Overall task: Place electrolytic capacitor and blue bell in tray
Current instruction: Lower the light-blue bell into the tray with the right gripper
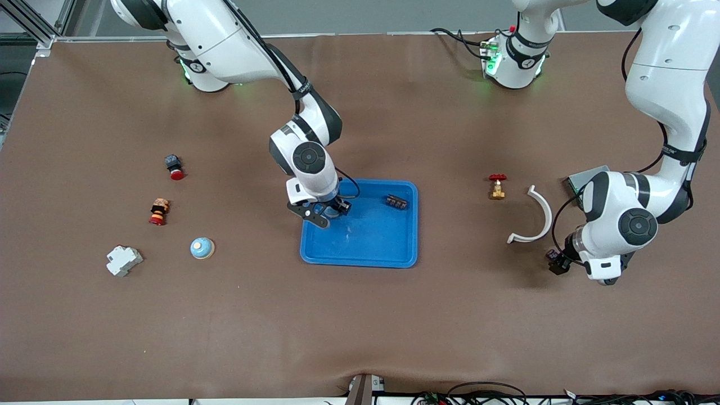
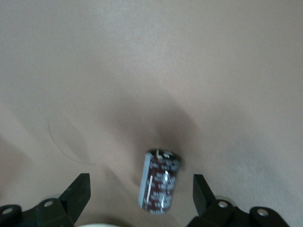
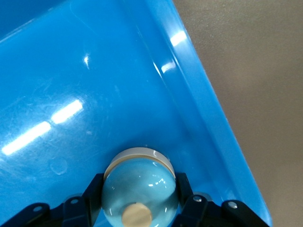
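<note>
glossy plastic tray (image 3: 199,94), matt brown table cover (image 1: 360,326), shiny bell (image 3: 139,189)

A robotics lab or test bench: two white Franka arms stand bolted at the 12 o'clock edge of a worktop (image 1: 360,326) covered in plain brown matting. Aluminium framing (image 1: 34,25) shows at 10 o'clock, and loose cables (image 1: 478,391) trail along the 6 o'clock edge. Small industrial parts lie scattered about: a red pushbutton switch (image 1: 174,166), a brass valve (image 1: 497,187), and a white breaker (image 1: 124,260).
</note>
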You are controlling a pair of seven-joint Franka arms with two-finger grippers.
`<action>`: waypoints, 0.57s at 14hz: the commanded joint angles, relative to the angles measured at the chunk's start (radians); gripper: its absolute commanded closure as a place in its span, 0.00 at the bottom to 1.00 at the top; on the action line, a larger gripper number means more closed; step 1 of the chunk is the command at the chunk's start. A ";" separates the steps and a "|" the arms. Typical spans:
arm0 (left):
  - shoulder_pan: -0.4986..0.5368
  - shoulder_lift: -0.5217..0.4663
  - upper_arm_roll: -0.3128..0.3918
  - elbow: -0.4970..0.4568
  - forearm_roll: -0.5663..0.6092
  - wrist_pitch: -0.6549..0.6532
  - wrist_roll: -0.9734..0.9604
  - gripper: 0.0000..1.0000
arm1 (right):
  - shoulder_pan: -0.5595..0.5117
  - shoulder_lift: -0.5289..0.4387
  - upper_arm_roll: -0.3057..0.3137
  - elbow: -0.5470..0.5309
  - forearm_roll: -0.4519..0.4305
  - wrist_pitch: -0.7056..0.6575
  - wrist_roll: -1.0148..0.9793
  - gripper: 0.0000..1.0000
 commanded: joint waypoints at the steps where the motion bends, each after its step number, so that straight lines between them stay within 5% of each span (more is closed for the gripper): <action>1: 0.018 0.026 -0.008 0.016 0.018 0.038 0.005 0.10 | 0.012 0.036 -0.004 0.037 -0.002 -0.001 0.017 0.47; 2: 0.015 0.033 -0.008 0.016 0.015 0.052 0.002 0.26 | 0.012 0.038 -0.004 0.040 -0.002 -0.001 0.018 0.00; 4: 0.008 0.030 -0.008 0.014 0.006 0.050 -0.027 0.56 | 0.026 0.033 -0.004 0.051 -0.003 -0.008 0.017 0.00; 6: 0.001 0.033 -0.008 0.013 0.006 0.050 -0.035 0.65 | 0.028 0.032 -0.004 0.085 -0.003 -0.021 0.009 0.00; 7: 0.001 0.030 -0.008 0.011 0.007 0.049 -0.035 0.95 | 0.028 0.029 -0.004 0.091 -0.005 -0.027 -0.002 0.00; 8: 0.001 0.024 -0.014 0.013 0.007 0.044 -0.038 1.00 | 0.023 0.030 -0.004 0.109 -0.011 -0.044 -0.012 0.00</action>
